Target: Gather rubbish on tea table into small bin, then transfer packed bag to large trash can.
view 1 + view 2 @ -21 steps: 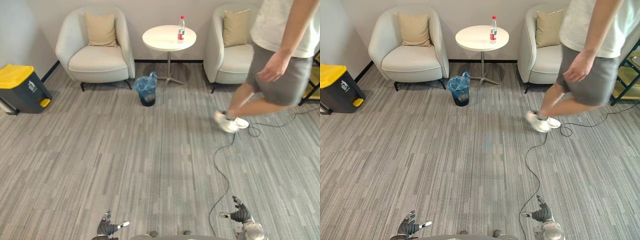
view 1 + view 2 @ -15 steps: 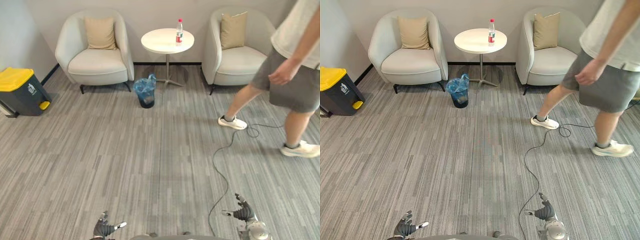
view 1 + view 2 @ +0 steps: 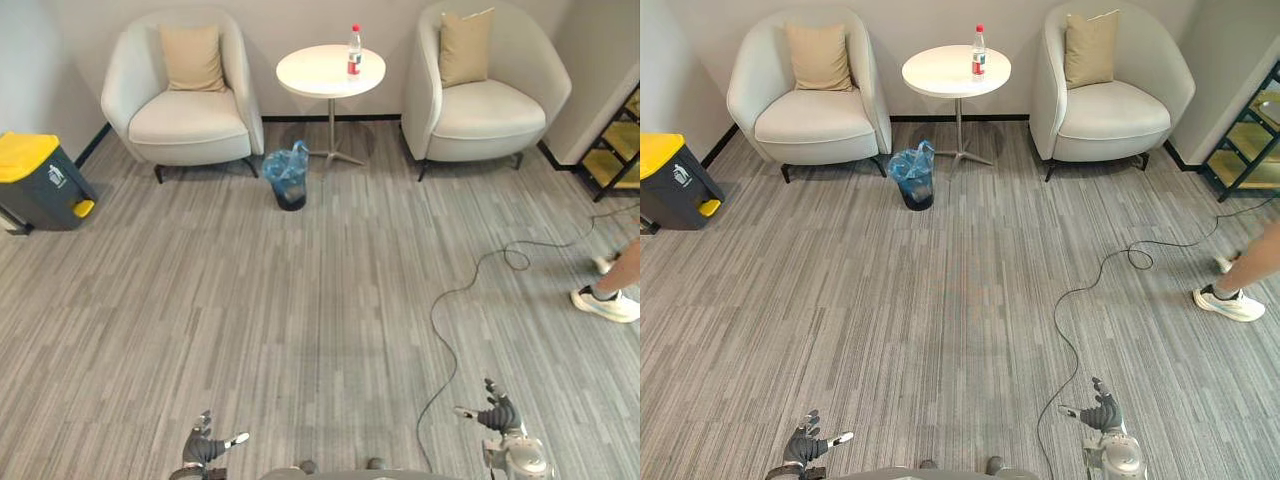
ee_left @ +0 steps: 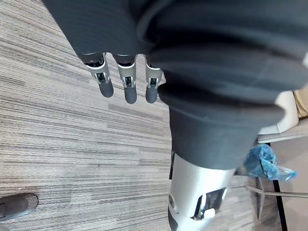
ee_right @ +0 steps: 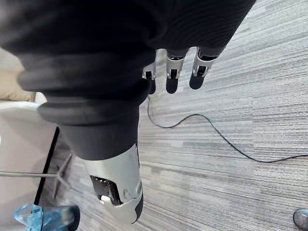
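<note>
The bottle [image 3: 354, 51] stands upright on the right part of the round white bench [image 3: 315, 75], well apart from both hands, with a wide stretch of grey striped carpet [image 3: 300, 300] between. On the floor just in front of the bench's foot sits the small bin [image 3: 291, 199], also far from the fingers. The bottle is slim and clear, with a red cap and a red label. The small bin is dark and lined with a crinkled blue bag [image 3: 290, 165] whose edges stick up above it. The large trash can [image 3: 38, 180], dark grey with a yellow lid, stands at the robot's far left, beyond the left armchair [image 3: 190, 118]; a second armchair [image 3: 490, 105] flanks the bench on the right. A person's shoe [image 3: 606, 304] shows at the right edge. The left hand [image 3: 204, 451] and the right hand [image 3: 498, 414] hang low at the robot's sides above the carpet. The left hand's fingers [image 4: 125, 87] are straight and side by side with nothing in them, and the right hand's fingers [image 5: 173, 77] are the same.
</note>
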### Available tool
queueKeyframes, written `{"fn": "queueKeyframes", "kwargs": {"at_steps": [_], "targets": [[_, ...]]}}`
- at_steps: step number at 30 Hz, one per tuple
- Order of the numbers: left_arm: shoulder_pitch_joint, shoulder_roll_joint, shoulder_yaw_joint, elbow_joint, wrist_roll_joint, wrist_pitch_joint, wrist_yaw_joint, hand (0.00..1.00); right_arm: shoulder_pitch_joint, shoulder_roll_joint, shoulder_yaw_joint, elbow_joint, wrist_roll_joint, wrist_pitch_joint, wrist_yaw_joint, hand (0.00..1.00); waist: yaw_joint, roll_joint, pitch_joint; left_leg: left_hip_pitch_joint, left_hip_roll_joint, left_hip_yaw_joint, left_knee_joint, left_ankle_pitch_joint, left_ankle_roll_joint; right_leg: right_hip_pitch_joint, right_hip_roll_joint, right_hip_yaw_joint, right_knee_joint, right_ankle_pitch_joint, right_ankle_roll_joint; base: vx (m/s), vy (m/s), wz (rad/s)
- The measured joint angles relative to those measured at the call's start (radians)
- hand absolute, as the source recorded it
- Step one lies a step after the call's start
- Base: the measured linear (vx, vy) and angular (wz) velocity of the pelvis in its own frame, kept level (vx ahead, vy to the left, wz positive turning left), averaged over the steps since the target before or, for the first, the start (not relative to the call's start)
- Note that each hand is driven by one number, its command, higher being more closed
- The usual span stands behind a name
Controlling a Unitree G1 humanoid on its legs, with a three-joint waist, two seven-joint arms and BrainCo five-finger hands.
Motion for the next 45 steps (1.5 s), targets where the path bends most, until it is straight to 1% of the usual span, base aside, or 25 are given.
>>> {"fn": "queueKeyframes", "kwargs": {"at_steps": [5,9,13,15,16,17,18,19,20,22,24,26,28,29,30,31,32,34,36,37,39,41,43,44,45], "targets": [[0.006,0.000,-0.005,-0.096,-0.011,0.001,0.002,0.00,-0.014,0.034,-0.010,0.001,0.011,0.019,-0.020,0.00,-0.003,-0.022,0.025,-0.081,-0.015,0.006,0.166,-0.138,0.025,-0.188,-0.066,-0.016,0.383,-0.220,0.034,0.02,0.059,-0.04],[0.001,0.020,-0.042,-0.101,-0.011,0.018,0.005,0.00,-0.027,0.038,0.019,0.001,0.011,0.037,-0.021,0.00,-0.008,-0.026,0.049,-0.033,-0.024,0.004,0.184,-0.200,0.044,-0.344,-0.148,-0.122,0.723,-0.259,0.056,0.23,0.051,-0.08],[-0.042,0.029,-0.059,-0.101,-0.022,0.021,0.025,0.00,-0.052,0.035,0.029,0.000,0.013,0.038,-0.028,0.00,-0.016,-0.008,0.088,0.085,0.029,-0.011,0.118,-0.233,0.009,-0.479,-0.148,-0.223,0.591,-0.235,0.055,0.45,-0.057,0.16],[-0.075,0.027,-0.065,-0.100,-0.029,0.021,0.029,0.00,-0.061,0.031,0.029,-0.024,0.030,0.038,-0.039,0.00,-0.033,-0.001,0.103,0.148,0.052,-0.041,0.045,-0.231,-0.019,-0.532,-0.129,-0.229,0.457,-0.143,0.054,0.61,-0.154,0.58],[-0.085,0.026,-0.067,-0.098,-0.029,0.020,0.035,0.00,-0.055,0.029,0.029,-0.052,0.030,0.037,-0.044,0.00,-0.050,-0.014,0.100,0.177,0.062,-0.067,0.027,-0.238,-0.048,-0.550,-0.129,-0.221,0.435,-0.061,0.023,0.86,-0.276,0.72],[-0.087,0.017,-0.079,-0.086,-0.028,0.020,0.042,0.00,-0.046,0.026,0.030,-0.085,0.029,0.036,-0.054,0.00,-0.064,0.007,0.101,0.194,0.099,-0.091,0.076,-0.246,-0.076,-0.554,-0.127,-0.232,0.541,-0.044,-0.054,0.87,-0.301,0.55],[-0.086,0.016,-0.083,-0.086,-0.027,0.020,0.042,0.00,-0.046,0.030,0.030,-0.099,0.029,0.036,-0.056,0.00,-0.063,0.012,0.100,0.176,0.118,-0.090,0.136,-0.234,-0.095,-0.550,-0.122,-0.241,0.570,-0.087,-0.066,0.88,-0.348,0.32],[-0.086,0.016,-0.082,-0.084,-0.027,0.020,0.042,0.00,-0.045,0.039,0.035,-0.119,0.028,0.035,-0.054,0.00,-0.062,0.015,0.103,0.089,0.160,-0.099,0.347,-0.176,-0.115,-0.516,-0.109,-0.257,0.592,-0.158,-0.075,0.76,-0.325,0.17],[-0.085,0.013,-0.082,-0.077,-0.027,0.020,0.042,0.00,-0.047,0.038,0.052,-0.122,0.028,0.035,-0.055,0.00,-0.053,0.028,0.113,-0.018,0.221,-0.115,0.624,-0.061,-0.086,-0.430,-0.074,-0.272,0.552,-0.198,-0.084,0.90,-0.371,0.11],[-0.079,0.013,-0.078,-0.070,-0.027,0.021,0.041,0.00,-0.057,0.045,0.073,-0.122,0.030,0.033,-0.058,0.00,-0.028,0.033,0.131,-0.132,0.274,-0.117,0.929,-0.080,-0.053,-0.290,-0.013,-0.257,0.462,-0.215,-0.096,0.60,-0.209,-0.15],[-0.078,0.012,-0.077,-0.071,-0.028,0.020,0.041,0.00,-0.072,0.070,0.072,-0.124,0.040,0.015,-0.060,0.00,0.008,-0.009,0.162,-0.281,0.226,-0.087,1.044,-0.120,0.012,-0.061,-0.004,-0.225,0.304,-0.216,-0.097,0.78,-0.176,-0.07],[-0.078,0.007,-0.077,-0.073,-0.028,0.019,0.041,0.00,-0.093,0.062,0.072,-0.125,0.042,0.003,-0.060,0.00,0.036,-0.028,0.172,-0.407,0.155,-0.056,0.920,-0.122,0.015,0.062,-0.014,-0.200,0.199,-0.216,-0.097,0.76,-0.107,-0.22],[-0.080,-0.005,-0.077,-0.074,-0.028,0.019,0.041,0.00,-0.129,0.045,0.076,-0.115,0.048,-0.002,-0.061,0.00,0.071,-0.031,0.174,-0.513,0.070,-0.077,0.644,-0.110,-0.001,0.125,-0.030,-0.171,0.140,-0.223,-0.085,0.68,0.004,-0.66],[-0.076,-0.013,-0.074,-0.073,-0.029,0.020,0.042,0.00,-0.149,0.041,0.079,-0.112,0.049,-0.003,-0.063,0.00,0.094,-0.030,0.175,-0.547,0.033,-0.097,0.425,-0.052,-0.038,0.168,-0.036,-0.147,0.109,-0.235,-0.064,0.57,0.066,-0.74],[-0.070,-0.018,-0.071,-0.072,-0.029,0.020,0.042,0.00,-0.153,0.041,0.079,-0.111,0.049,-0.003,-0.065,0.00,0.105,-0.027,0.175,-0.541,0.022,-0.106,0.296,-0.001,-0.039,0.202,-0.033,-0.133,0.090,-0.242,-0.051,0.75,0.134,-0.91],[-0.043,-0.020,-0.072,-0.070,-0.029,0.018,0.043,0.00,-0.153,0.039,0.094,-0.104,0.049,-0.002,-0.075,0.00,0.120,-0.001,0.162,-0.532,0.024,-0.128,0.150,0.123,0.000,0.261,-0.012,-0.096,0.078,-0.273,-0.008,0.79,0.197,-0.77],[-0.054,-0.012,-0.066,-0.049,-0.029,0.019,0.045,0.00,-0.157,0.061,0.100,-0.085,0.049,-0.001,-0.081,0.00,0.129,-0.047,0.156,-0.546,0.003,-0.125,0.250,0.180,0.062,0.287,-0.057,-0.063,0.109,-0.304,0.008,0.81,0.214,-0.54],[-0.071,-0.007,-0.051,-0.051,-0.029,0.019,0.044,0.00,-0.162,0.069,0.100,-0.071,0.046,0.000,-0.080,0.00,0.129,-0.104,0.143,-0.558,-0.030,-0.098,0.362,0.063,0.088,0.226,-0.119,-0.030,0.282,-0.285,0.041,0.86,0.210,-0.12],[-0.071,0.002,-0.038,-0.042,-0.029,0.019,0.047,0.00,-0.159,0.073,0.100,-0.064,0.039,-0.001,-0.079,0.00,0.122,-0.112,0.142,-0.501,-0.033,-0.080,0.446,-0.055,0.108,0.129,-0.153,0.026,0.617,-0.192,0.160,0.88,0.206,-0.13],[-0.072,0.010,-0.039,-0.030,-0.029,0.022,0.048,0.00,-0.161,0.077,0.108,-0.060,0.037,-0.001,-0.077,0.00,0.117,-0.113,0.143,-0.425,-0.039,-0.076,0.450,-0.110,0.113,0.044,-0.170,0.038,0.866,-0.196,0.216,0.68,0.138,-0.15],[-0.069,0.016,-0.041,-0.030,-0.030,0.023,0.055,0.00,-0.156,0.080,0.141,-0.054,0.036,-0.001,-0.076,0.00,0.100,-0.108,0.144,-0.272,-0.050,-0.079,0.379,-0.144,0.114,-0.059,-0.209,-0.040,1.065,-0.232,0.137,0.64,0.110,-0.10],[-0.078,0.022,-0.041,-0.033,-0.032,0.022,0.065,0.00,-0.147,0.083,0.167,-0.059,0.028,-0.004,-0.075,0.00,0.090,-0.092,0.138,-0.104,-0.040,-0.102,0.242,-0.159,0.096,-0.206,-0.216,-0.157,1.008,-0.285,0.040,0.57,0.051,0.00],[-0.084,0.022,-0.040,-0.036,-0.032,0.018,0.066,0.00,-0.144,0.083,0.168,-0.057,0.028,-0.002,-0.074,0.00,0.071,-0.080,0.142,-0.039,-0.023,-0.123,0.201,-0.173,0.085,-0.288,-0.187,-0.173,0.835,-0.289,0.036,0.54,-0.063,0.39],[-0.084,0.022,-0.041,-0.033,-0.032,0.019,0.066,0.00,-0.131,0.083,0.167,-0.057,0.028,-0.001,-0.074,0.00,0.049,-0.075,0.143,0.013,-0.010,-0.152,0.175,-0.180,0.078,-0.343,-0.145,-0.150,0.588,-0.262,0.058,0.66,-0.150,0.66],[-0.087,0.022,-0.041,-0.033,-0.033,0.019,0.066,0.00,-0.127,0.082,0.166,-0.057,0.028,-0.001,-0.074,0.00,0.042,-0.075,0.144,0.027,-0.007,-0.169,0.168,-0.183,0.072,-0.358,-0.132,-0.133,0.486,-0.226,0.060,0.68,-0.182,0.90]]}}
